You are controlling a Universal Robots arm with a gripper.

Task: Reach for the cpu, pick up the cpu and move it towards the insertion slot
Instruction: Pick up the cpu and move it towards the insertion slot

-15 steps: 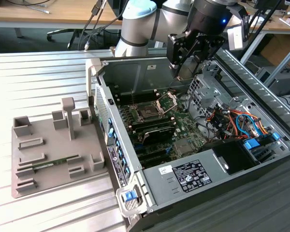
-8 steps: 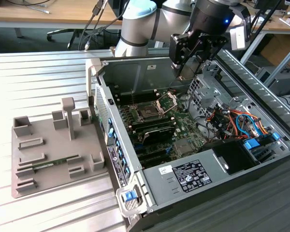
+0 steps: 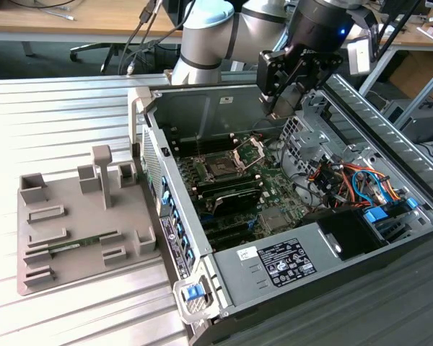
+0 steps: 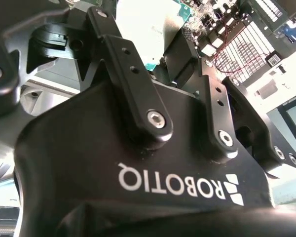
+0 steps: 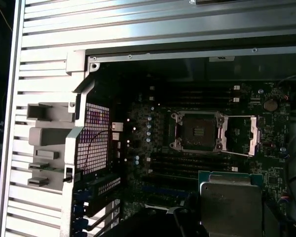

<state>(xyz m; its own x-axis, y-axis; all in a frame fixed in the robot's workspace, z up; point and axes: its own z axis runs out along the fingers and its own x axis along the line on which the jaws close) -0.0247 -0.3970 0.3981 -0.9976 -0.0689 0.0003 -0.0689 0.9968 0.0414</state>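
My gripper hangs above the open computer case, over its far side near the drive cage. Its black fingers are shut on the cpu, a pale silvery square with a thin teal-green rim. In the first wrist view the cpu is seen close up in the air above the motherboard. The insertion slot lies lower and toward the exterior view's left of the gripper. It is a dark square socket in a silver frame, with its hinged bracket swung open beside it.
The case's upright walls surround the motherboard. A drive cage, coloured cables and a power supply crowd the exterior view's right. A grey fixture with a green memory stick sits on the ribbed metal table.
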